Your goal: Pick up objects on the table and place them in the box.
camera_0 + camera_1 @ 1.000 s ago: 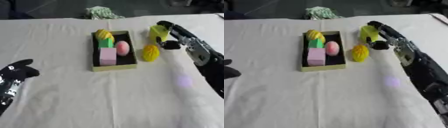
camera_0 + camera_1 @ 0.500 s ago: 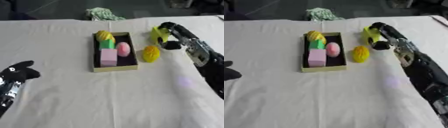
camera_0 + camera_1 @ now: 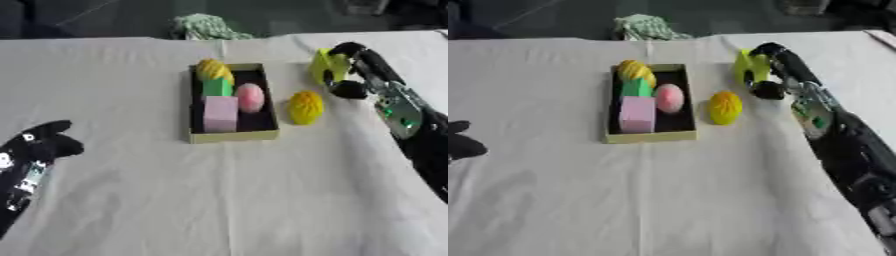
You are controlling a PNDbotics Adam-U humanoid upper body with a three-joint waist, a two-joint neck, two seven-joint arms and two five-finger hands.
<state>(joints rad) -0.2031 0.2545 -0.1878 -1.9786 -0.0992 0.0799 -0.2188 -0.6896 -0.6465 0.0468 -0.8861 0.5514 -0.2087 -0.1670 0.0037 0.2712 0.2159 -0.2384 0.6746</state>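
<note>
Our right robot hand (image 3: 350,75) curls around a yellow-green object (image 3: 325,66) right of the box (image 3: 232,135); next we judge lifting it over.

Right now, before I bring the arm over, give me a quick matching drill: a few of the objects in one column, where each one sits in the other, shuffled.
Things:
1. pink block
2. yellow ridged ball
3. yellow-green object
4. pink egg shape

Places:
A. in the right hand
B. box, near end
C. on the cloth, right of the box
D. box, middle

Pairs: 1-B, 2-C, 3-A, 4-D
</note>
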